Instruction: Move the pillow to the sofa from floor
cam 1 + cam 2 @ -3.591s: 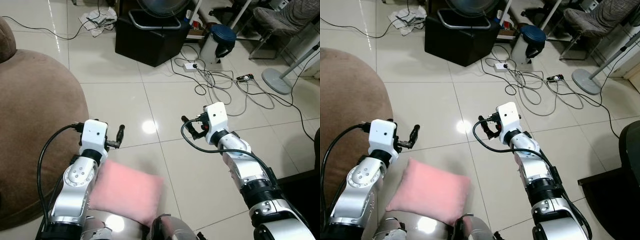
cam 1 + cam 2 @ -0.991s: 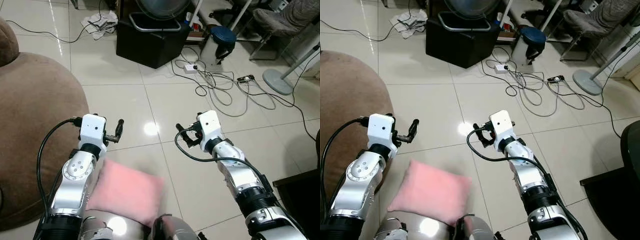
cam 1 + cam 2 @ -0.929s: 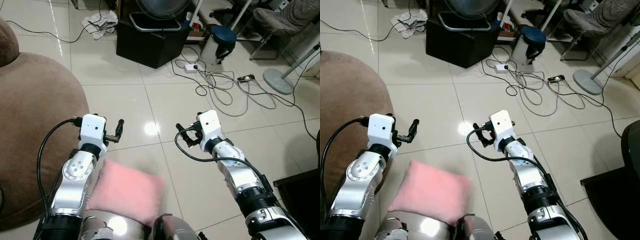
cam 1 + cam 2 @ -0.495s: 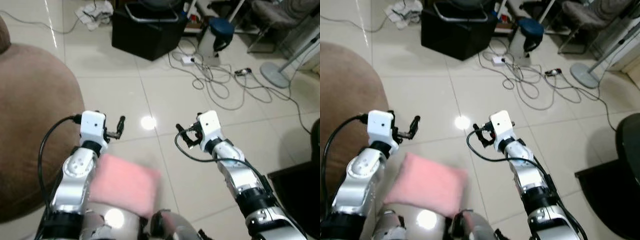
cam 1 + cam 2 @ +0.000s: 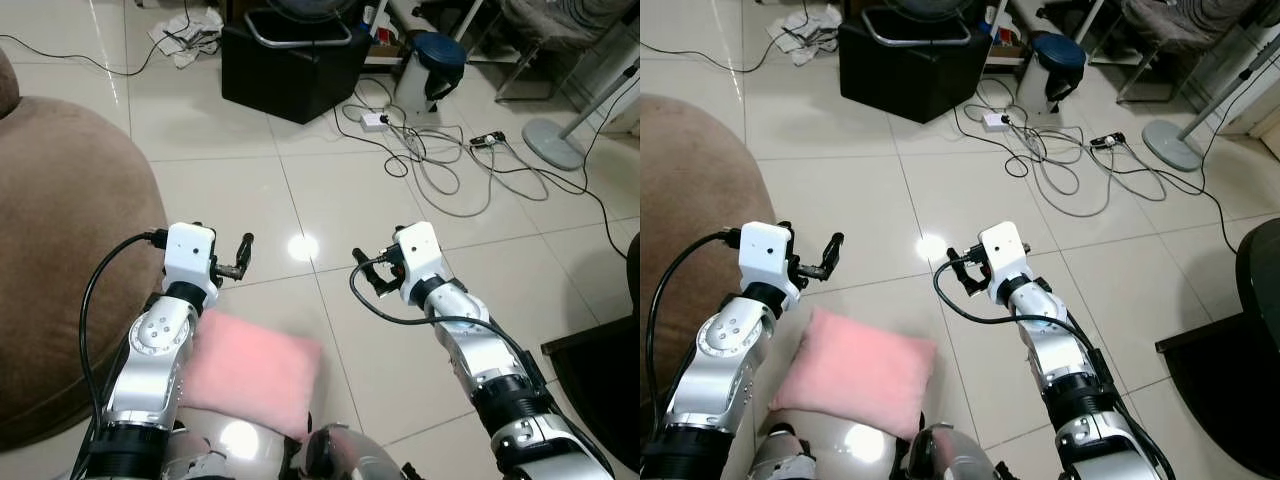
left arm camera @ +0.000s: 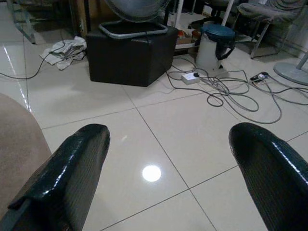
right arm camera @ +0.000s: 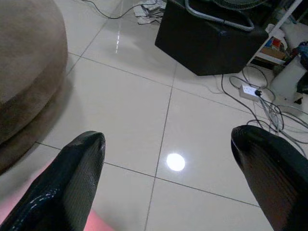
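Note:
The pink pillow (image 5: 252,372) lies flat on the tiled floor, close in front of me and right beside the brown sofa (image 5: 60,260) on my left. My left gripper (image 5: 243,256) hovers above the pillow's far left corner, open and holding nothing. To the right of the pillow and above bare tile, my right gripper (image 5: 366,272) is open too, and empty. The left wrist view shows the fingers (image 6: 72,178) wide apart over the floor. In the right wrist view a pink corner of the pillow (image 7: 14,211) shows beside one finger (image 7: 72,183).
A black box (image 5: 290,60) with a fan on it stands ahead. Beside it is a white and blue bin (image 5: 430,70), with tangled cables and a power strip (image 5: 450,170) on the floor. A fan base (image 5: 555,145) and dark furniture (image 5: 610,370) are on the right, and crumpled cloth (image 5: 190,30) lies far left.
The camera has bobbed and shifted a little. Since the oldest frames my right gripper has drawn in leftward, nearer the pillow. The pillow still lies on the floor.

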{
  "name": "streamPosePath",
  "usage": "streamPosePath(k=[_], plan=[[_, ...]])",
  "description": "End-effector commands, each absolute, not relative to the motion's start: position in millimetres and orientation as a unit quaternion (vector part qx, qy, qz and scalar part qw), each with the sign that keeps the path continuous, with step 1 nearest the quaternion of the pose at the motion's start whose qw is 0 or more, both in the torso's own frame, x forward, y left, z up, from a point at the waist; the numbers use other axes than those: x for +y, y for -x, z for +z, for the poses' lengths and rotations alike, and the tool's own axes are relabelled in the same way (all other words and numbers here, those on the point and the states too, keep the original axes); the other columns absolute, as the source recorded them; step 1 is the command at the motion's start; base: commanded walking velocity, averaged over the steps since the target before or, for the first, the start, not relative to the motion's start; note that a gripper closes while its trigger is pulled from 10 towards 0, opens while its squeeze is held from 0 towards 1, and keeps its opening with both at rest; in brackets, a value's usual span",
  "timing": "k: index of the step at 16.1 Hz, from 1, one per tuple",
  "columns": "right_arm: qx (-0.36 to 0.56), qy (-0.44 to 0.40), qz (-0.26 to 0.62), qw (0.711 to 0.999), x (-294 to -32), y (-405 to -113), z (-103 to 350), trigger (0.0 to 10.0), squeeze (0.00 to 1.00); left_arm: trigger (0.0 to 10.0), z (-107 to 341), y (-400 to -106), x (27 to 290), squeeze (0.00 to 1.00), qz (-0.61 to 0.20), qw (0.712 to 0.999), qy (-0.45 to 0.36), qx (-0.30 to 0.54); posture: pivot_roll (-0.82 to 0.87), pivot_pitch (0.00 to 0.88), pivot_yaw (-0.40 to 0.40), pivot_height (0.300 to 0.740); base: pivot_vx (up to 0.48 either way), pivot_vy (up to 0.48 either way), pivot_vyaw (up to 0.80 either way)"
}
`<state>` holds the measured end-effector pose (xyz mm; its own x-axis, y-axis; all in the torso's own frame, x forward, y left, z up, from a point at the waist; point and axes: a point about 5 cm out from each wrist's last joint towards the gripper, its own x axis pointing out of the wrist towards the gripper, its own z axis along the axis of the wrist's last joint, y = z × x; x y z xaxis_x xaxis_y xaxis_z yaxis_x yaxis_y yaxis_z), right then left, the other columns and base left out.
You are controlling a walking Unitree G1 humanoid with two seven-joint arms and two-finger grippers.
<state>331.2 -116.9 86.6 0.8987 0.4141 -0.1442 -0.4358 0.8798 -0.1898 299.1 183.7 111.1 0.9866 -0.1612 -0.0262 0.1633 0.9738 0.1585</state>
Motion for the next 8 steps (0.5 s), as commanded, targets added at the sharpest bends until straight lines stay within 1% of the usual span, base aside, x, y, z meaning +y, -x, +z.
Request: streamPosePath(k=[1, 4, 8], plan=[[0.076, 0.116, 0.199, 0.97, -125, -332, 80, 10.0, 0.0, 10.0, 106, -298, 176, 0.0, -0.095, 0.992, -0.084, 0.016, 0.1, 0.21, -0.245, 0.74, 0.0, 0.0, 0.0], [0.087, 0.12, 0.17, 0.974, -132, -342, 85, 10.0, 0.0, 10.0, 105, -297, 182, 0.0, -0.086, 0.992, -0.09, 0.02, 0.1, 0.206, -0.249, 0.74, 0.0, 0.0, 0.0], [0.089, 0.113, 0.171, 0.975, -127, -344, 87, 10.0, 0.0, 10.0, 107, -299, 178, 0.0, -0.087, 0.992, -0.091, 0.016, 0.11, 0.21, -0.249, 0.74, 0.0, 0.0, 0.0]])
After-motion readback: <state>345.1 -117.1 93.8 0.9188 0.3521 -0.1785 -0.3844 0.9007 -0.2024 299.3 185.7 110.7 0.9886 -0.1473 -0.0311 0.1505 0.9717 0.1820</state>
